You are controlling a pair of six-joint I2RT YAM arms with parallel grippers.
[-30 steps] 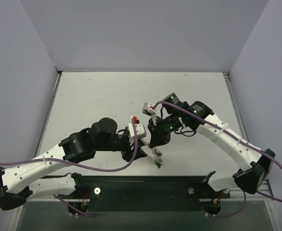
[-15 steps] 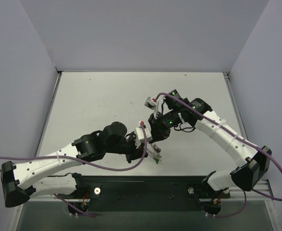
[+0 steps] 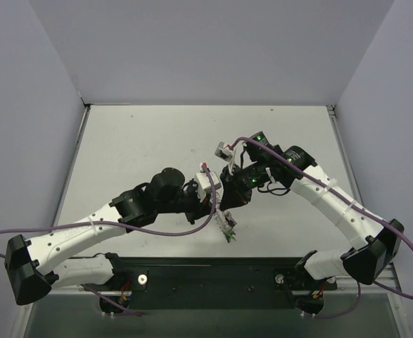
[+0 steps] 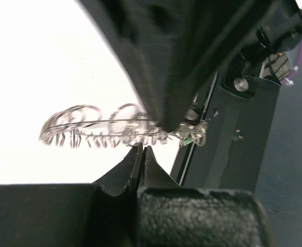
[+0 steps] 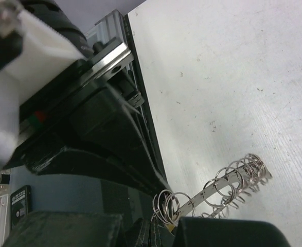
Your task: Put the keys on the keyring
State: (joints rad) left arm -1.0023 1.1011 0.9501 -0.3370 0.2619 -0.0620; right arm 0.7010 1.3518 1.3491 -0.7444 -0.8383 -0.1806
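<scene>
Keyring (image 5: 217, 188) of coiled silvery wire clamped in right pincer (image 5: 161, 226); left pincer (image 4: 142, 152) closed beside it.

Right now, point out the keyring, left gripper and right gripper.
keyring (image 5: 218, 186), right wrist view, middle of its band.
left gripper (image 4: 142, 149), left wrist view, between fingertips.
right gripper (image 5: 158, 224), right wrist view, between fingertips.

Looking over all of it, I can't read a single word or number. The only candidate is a small dark label (image 5: 18, 202) at the left edge of the right wrist view, down beside the rail. It carries a few lines of pale print, too tiny and blurred to make out.
</scene>
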